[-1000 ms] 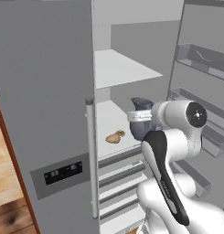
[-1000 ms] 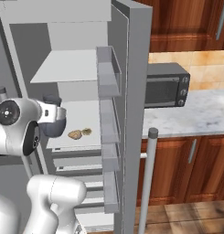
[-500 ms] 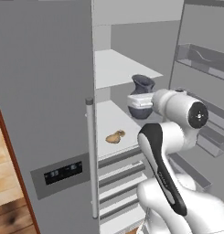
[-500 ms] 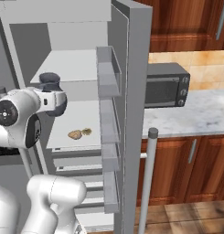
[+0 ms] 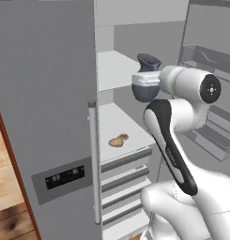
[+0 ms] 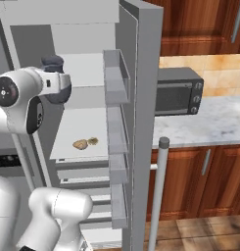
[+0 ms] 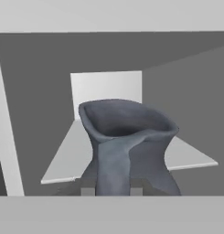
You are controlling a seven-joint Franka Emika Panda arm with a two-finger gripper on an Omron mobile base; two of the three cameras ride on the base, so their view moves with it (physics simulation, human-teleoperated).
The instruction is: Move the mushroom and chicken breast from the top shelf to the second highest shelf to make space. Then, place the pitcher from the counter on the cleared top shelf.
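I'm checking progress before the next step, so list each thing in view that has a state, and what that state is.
pitcher: upright, held in the air in front of the top shelf.
gripper: shut on the pitcher.
top shelf: bare.
chicken breast: lying on the second highest shelf.
mushroom: lying beside the chicken breast.
fridge door: open.
microwave: door closed.

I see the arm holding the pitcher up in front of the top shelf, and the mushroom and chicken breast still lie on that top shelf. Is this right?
Not quite. The mushroom and chicken breast lie on the second highest shelf, as the right base view shows. The pitcher is indeed held up at the top shelf.
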